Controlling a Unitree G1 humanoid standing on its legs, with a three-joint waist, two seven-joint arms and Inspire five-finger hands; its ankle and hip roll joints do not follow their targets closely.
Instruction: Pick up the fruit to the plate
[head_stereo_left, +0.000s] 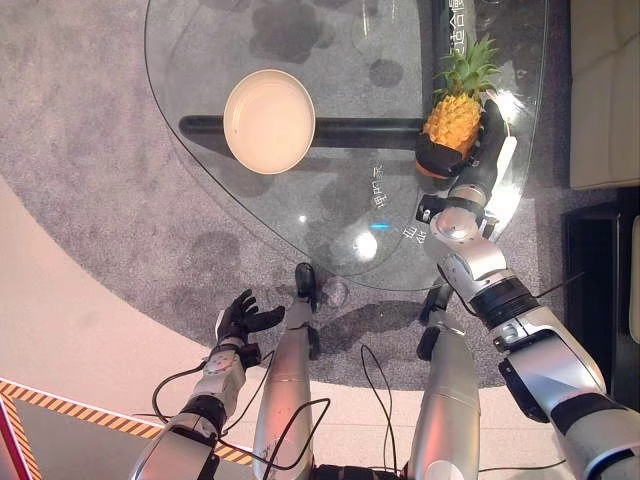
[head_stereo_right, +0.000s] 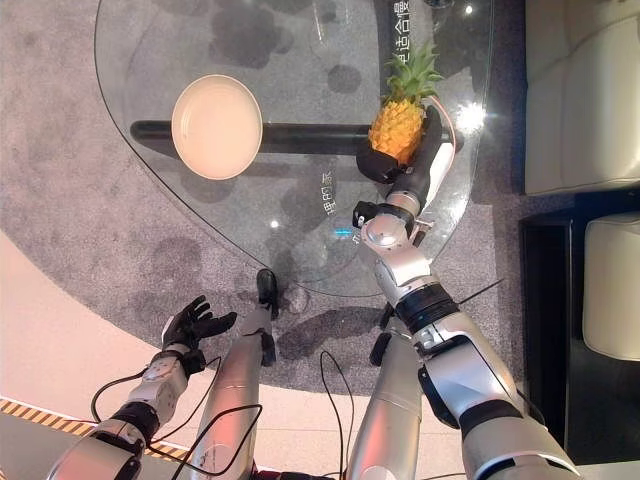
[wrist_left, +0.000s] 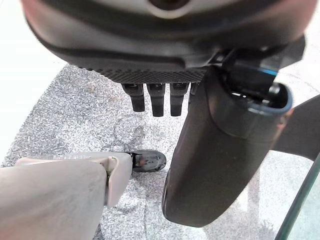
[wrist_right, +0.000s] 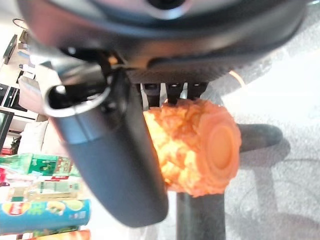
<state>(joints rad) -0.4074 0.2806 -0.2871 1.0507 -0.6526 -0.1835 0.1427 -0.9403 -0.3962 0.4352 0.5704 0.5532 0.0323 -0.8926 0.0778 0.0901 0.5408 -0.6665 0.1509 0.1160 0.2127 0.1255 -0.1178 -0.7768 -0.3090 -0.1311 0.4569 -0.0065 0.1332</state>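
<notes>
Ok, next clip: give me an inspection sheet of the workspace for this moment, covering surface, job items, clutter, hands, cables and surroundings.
Surface: round glass table, see-through, on a dark bar base, standing on grey carpet.
Job's things: pineapple on the table's right side, leaves pointing away from the robot; empty plate to its left, apart from it.
Clutter: bottles and cans on the glass, at its far end.
Hands: right hand curled round the pineapple's lower body, thumb on one side and fingers on the other in the right wrist view; left hand open, low over the carpet, holding nothing.
Cables: nothing seen apart from the robot's own.
Surroundings: light sofa to the right.
</notes>
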